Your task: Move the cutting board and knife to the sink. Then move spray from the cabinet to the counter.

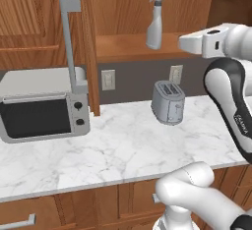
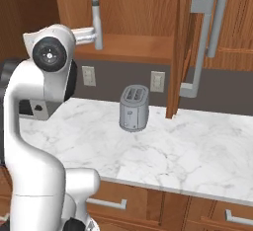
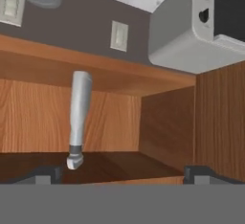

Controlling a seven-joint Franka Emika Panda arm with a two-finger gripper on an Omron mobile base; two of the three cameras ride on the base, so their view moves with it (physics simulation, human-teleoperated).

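With the cabinet [image 1: 129, 47] door swung aside, my end effector [image 3: 122, 173], released and empty, lines up on the spray [image 1: 155, 20] on its shelf, toaster [image 1: 168, 101] on the surface [image 1: 123, 145] below.

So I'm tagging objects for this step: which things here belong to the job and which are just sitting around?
Job:
- spray, upright on the cabinet shelf
- counter
- pincer, open, facing the spray

Lying about:
- toaster
- microwave
- wall outlets
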